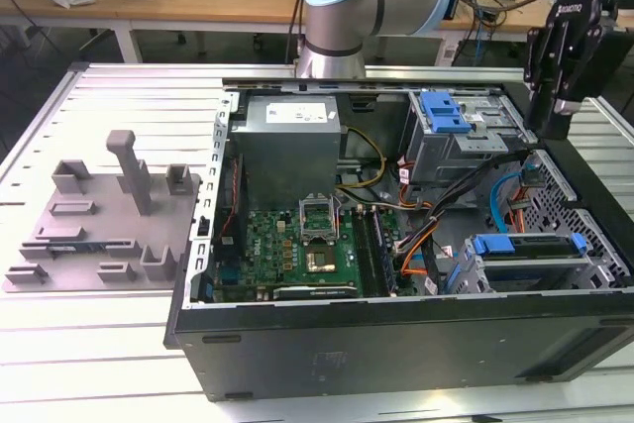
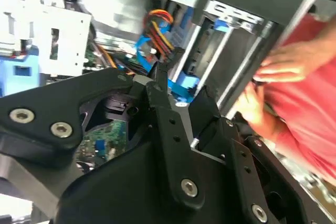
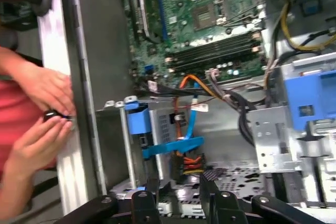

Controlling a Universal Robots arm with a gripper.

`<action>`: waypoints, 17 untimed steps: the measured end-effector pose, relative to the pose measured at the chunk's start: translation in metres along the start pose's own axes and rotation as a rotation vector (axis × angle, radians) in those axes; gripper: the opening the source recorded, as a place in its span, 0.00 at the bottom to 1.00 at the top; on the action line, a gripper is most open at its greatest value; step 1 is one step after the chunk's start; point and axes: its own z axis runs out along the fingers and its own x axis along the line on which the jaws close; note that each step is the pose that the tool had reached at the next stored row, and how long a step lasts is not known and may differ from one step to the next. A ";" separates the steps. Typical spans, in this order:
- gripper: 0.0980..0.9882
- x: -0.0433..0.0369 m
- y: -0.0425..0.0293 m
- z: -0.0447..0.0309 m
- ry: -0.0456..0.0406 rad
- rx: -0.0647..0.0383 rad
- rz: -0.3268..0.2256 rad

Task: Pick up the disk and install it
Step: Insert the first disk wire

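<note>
STEP: judged pre-pick-up, nothing lifted | DISK: disk seated in drive cage, case near corner, exterior view's right | HAND: person's hands at table edge beside case | GRIPPER: gripper empty, jaws parted, over far right edge | NEXT: calls for descent clear of cables and hand.

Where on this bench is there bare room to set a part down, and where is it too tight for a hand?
Bare slatted table around the grey tray, on the exterior view's left. Inside the computer case, cables crowd the gap between the board and drive cages. A person's hands rest at the table's edge.
</note>
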 end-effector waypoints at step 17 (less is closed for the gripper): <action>0.39 -0.0242 0.0012 0.0260 0.1052 0.017 0.008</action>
